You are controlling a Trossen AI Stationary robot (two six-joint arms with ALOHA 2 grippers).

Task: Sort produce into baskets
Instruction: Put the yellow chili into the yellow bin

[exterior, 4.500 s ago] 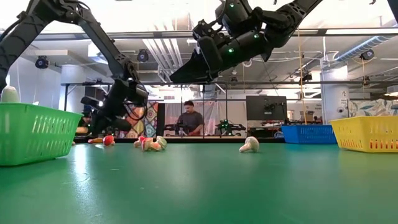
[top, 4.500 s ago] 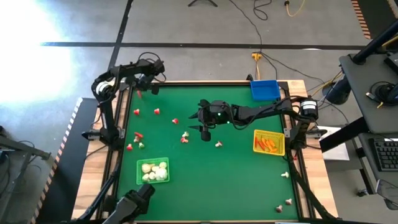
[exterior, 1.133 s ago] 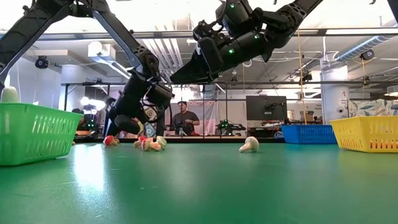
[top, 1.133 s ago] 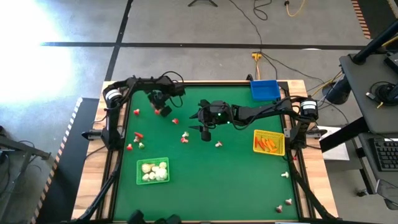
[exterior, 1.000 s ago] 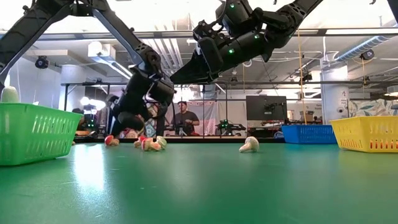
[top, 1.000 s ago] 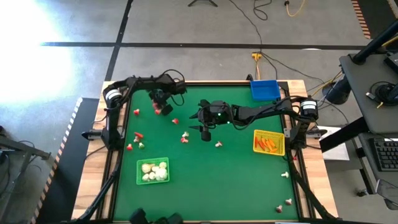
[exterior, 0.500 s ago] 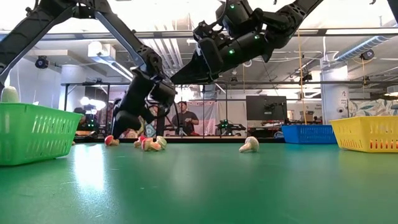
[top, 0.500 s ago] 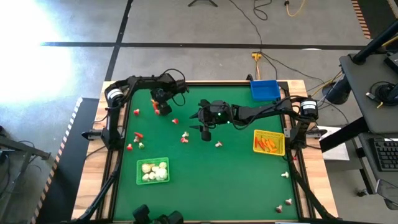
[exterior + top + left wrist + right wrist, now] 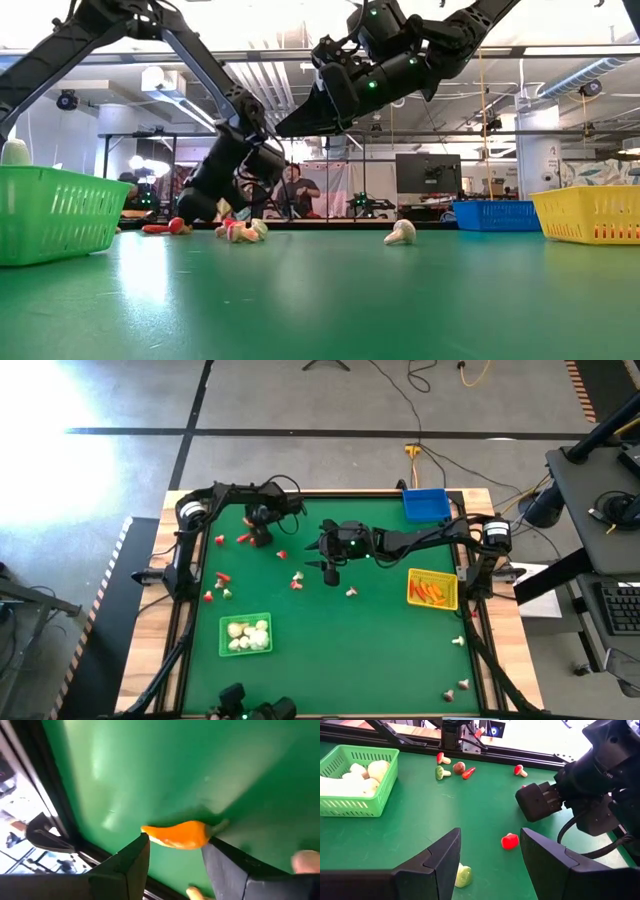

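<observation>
My left pincer (image 9: 262,537) is down at the green counter (image 9: 380,640), near its far-left part, with its fingers (image 9: 131,865) spread apart around a small orange pepper-like piece (image 9: 176,834). That piece lies on the felt between the two fingers; whether they press on it I cannot tell. In the low view the same pincer (image 9: 196,208) sits low by the surface, next to a red piece (image 9: 175,225) and a small cluster of produce (image 9: 243,230).

My right pincer (image 9: 329,570) hangs above the middle of the counter, fingers (image 9: 442,855) apart and holding nothing. Below and ahead of it lie a red piece (image 9: 509,841) and a whitish-green piece (image 9: 463,875) on the felt.

Farther out, the green basket (image 9: 245,635) stands near the front-left of the counter with whitish garlic-like bulbs (image 9: 247,637) in it. The yellow basket (image 9: 432,589) sits at the right side with orange carrot-like sticks (image 9: 430,592) inside. The blue basket (image 9: 426,504) stands at the far-right corner. Loose pieces are scattered on the left half, among them a red-and-white mushroom piece (image 9: 219,540) and a few near the left edge (image 9: 217,590); others lie near the front-right corner (image 9: 457,688). A whitish mushroom piece (image 9: 401,234) lies alone near the middle.

Beyond the counter a person (image 9: 291,192) is at a desk.
</observation>
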